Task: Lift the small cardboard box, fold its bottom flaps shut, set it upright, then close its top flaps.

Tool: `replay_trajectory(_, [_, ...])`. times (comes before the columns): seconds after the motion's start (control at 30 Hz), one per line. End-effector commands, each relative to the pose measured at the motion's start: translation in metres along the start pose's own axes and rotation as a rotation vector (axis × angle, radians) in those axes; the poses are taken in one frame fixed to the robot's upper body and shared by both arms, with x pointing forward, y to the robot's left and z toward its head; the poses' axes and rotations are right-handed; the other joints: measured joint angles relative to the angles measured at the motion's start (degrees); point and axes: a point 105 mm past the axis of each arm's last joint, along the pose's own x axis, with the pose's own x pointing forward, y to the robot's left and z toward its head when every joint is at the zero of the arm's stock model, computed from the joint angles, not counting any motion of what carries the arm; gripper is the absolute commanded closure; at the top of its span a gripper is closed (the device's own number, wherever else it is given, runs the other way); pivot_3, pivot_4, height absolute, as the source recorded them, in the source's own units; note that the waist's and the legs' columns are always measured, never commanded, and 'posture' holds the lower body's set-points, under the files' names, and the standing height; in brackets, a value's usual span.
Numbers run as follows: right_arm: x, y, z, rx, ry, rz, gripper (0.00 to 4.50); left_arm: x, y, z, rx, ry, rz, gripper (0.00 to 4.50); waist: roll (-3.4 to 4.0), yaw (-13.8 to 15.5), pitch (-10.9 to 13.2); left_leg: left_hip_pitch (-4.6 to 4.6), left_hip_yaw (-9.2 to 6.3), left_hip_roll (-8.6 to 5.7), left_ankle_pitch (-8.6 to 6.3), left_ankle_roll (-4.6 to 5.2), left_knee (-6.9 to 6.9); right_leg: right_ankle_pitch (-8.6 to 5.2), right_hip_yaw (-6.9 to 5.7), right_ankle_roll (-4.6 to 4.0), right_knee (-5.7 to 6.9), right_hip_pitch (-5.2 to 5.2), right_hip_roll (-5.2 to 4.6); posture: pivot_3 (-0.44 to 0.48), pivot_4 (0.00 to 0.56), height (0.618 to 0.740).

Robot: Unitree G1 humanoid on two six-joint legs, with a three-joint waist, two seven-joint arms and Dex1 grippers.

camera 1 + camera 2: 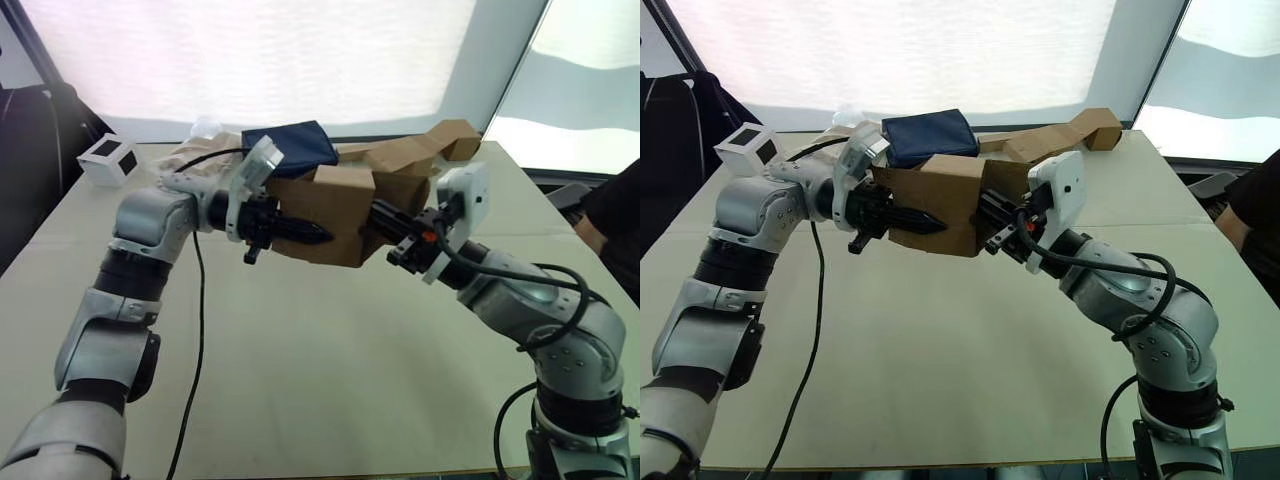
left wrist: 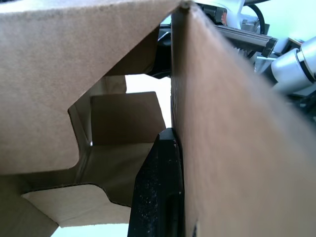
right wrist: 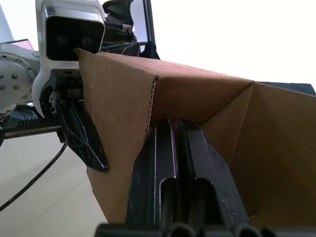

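1. Small plain brown corrugated cardboard box (image 1: 330, 215) is held off the pale worktop (image 1: 330, 370), lying roughly on its side between both arms, in front of the flattened brown cardboard (image 1: 420, 150) and the dark blue pouch (image 1: 295, 148).
2. Left hand (image 1: 300, 232) lies along the box's near wall; one black finger (image 2: 158, 192) presses flat against a panel. It is clenched.
3. Right hand (image 3: 175, 148) has its fingers drawn together, reaching inside the open end, touching an inner wall.
4. Bottom flaps (image 2: 74, 207) stand partly open. Keep the left hand's contact steady and sweep each flap inward with the right.
5. Avoid crushing the thin wall.
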Motion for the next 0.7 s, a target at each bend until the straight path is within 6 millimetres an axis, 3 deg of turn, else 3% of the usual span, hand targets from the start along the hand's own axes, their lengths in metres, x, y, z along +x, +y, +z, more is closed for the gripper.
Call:
replay_trajectory(0.03, [-0.004, 0.005, 0.016, -0.023, -0.068, 0.024, 4.37, -0.002, -0.001, 0.013, 0.047, -0.05, 0.027, 4.4, 0.0, 0.02, 0.0, 0.0, 0.0, 0.0, 0.0, 0.0, 0.0, 0.0, 0.0, 0.0, 0.0, 0.0, 0.0, 0.0, 0.15, 0.74])
replay_trajectory(0.13, [-0.018, 0.006, 0.016, -0.016, -0.047, 0.055, 4.37, -0.002, 0.002, 0.016, 0.055, -0.074, 0.052, 4.4, 0.0, 0.05, 0.0, 0.0, 0.0, 0.0, 0.0, 0.0, 0.0, 0.0, 0.0, 0.01, 0.0, 0.0, -0.02, 0.0, 0.15, 0.74])
replay_trajectory(0.33, [-0.052, -0.014, 0.025, 0.01, 0.011, 0.048, 4.37, 0.001, 0.006, 0.016, 0.075, -0.098, 0.087, 4.4, 0.0, 0.24, 0.0, -0.08, -0.01, -0.04, 0.0, 0.01, 0.06, 0.05, -0.01, 0.09, -0.06, 0.02, -0.07, 0.0, 0.15, 0.74])
replay_trajectory(0.43, [-0.056, -0.02, 0.021, 0.025, 0.017, 0.013, 4.37, 0.003, 0.008, 0.016, 0.082, -0.108, 0.096, 4.4, 0.0, -0.03, 0.0, -0.05, 0.0, -0.02, -0.01, 0.01, 0.06, 0.06, 0.01, 0.1, -0.08, 0.04, -0.04, 0.0, 0.15, 0.74])
replay_trajectory(0.7, [-0.054, -0.033, -0.015, -0.018, 0.111, -0.089, 4.37, 0.006, 0.006, 0.024, 0.089, -0.138, 0.093, 4.4, 0.01, 0.03, 0.0, 0.0, 0.02, 0.0, -0.02, 0.03, 0.06, 0.05, 0.07, 0.1, -0.02, 0.03, 0.03, 0.0, 0.15, 0.74])
